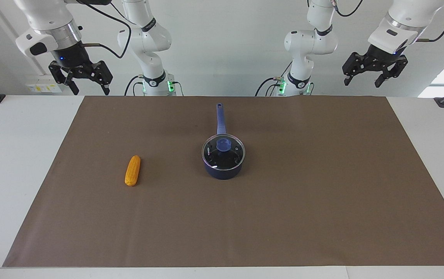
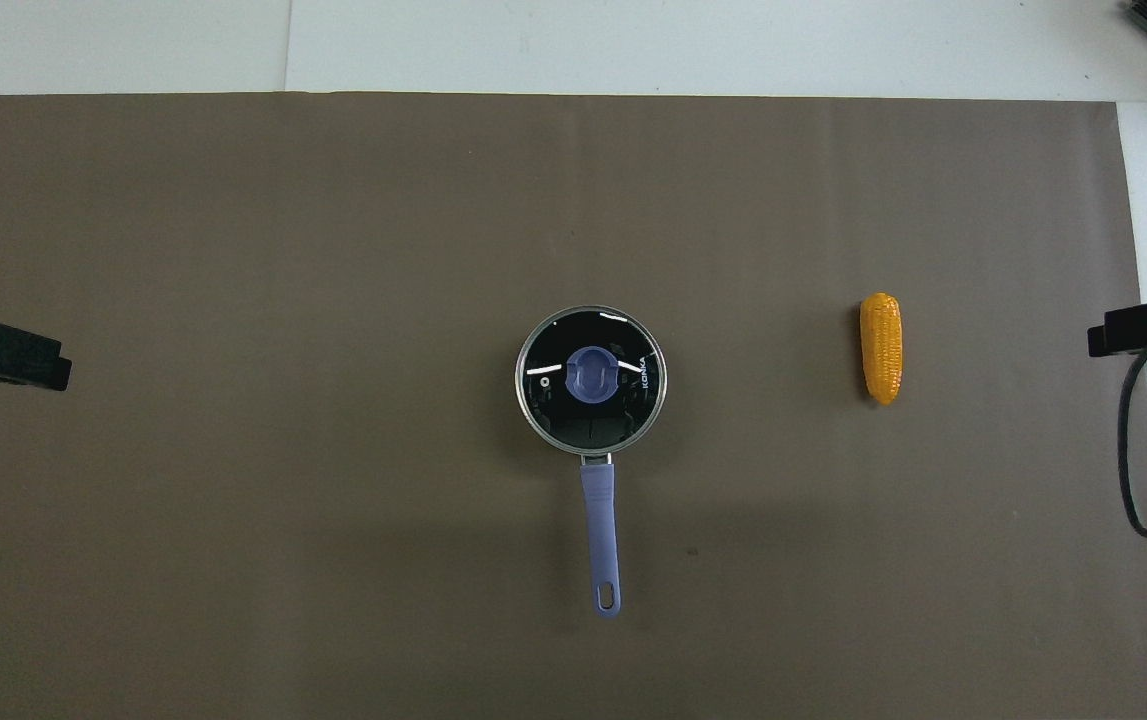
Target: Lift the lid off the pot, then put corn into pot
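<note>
- Grippers first, nearest the robots: the left gripper hangs high in the air over the left arm's end of the table, fingers spread apart and holding nothing; in the overhead view only a dark blocky tip of it shows, cut off by the frame edge.
- The right gripper hangs high over the right arm's end, fingers likewise spread and empty; from above only a black tip shows, with a looping black cable beside it.
- Both are black, angular linkages on glossy white arms.
- The pot sits near the middle of a matte brown mat, a small round dark navy saucepan; its long straight blue-purple handle points toward the robots and ends in a hanging hole.
- The lid rests on the pot: a clear glass disc with a thin shiny metal rim and a blue knob; glare streaks and the dark inside hide whatever the pot contains.
- The corn, an oblong yellow-orange cob with tapered ends and bumpy kernels, lies flat on the mat well apart from the pot, toward the right arm's end, about level with the pot and lengthwise away from the robots.
- Farthest, the mat gives way to smooth white table.
</note>
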### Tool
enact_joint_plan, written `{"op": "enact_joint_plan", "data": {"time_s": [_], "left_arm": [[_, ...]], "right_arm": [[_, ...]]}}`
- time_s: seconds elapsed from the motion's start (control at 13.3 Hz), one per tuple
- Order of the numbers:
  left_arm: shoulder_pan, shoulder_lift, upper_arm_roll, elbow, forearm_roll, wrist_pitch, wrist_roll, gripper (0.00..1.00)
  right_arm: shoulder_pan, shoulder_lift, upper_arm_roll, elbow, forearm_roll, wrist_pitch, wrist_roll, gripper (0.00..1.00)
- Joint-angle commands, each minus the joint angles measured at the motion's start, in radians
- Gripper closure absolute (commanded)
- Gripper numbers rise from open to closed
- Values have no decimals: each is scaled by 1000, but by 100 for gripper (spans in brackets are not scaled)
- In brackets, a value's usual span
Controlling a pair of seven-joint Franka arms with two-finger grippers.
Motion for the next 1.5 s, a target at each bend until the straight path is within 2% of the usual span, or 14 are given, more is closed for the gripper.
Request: {"op": "enact_joint_plan", "data": {"time_s": [0.0,0.75,1.2,1.43], "left_arm": [[-15,-24,10,-38,-11,31,-1,0],[-83,-18,4,-52,-16,112,-1,0],[-219,1,6,-109,-16,241,-24,0],[-316,54,6,-113,-16,339,-166,0]], "right_arm": [[-6,-5,2,1,4,3,-20,0],[-6,-5,2,1,4,4,-20,0],[-6,-5,2,1,4,3,-20,0],[-6,-5,2,1,4,3,-20,0]]}}
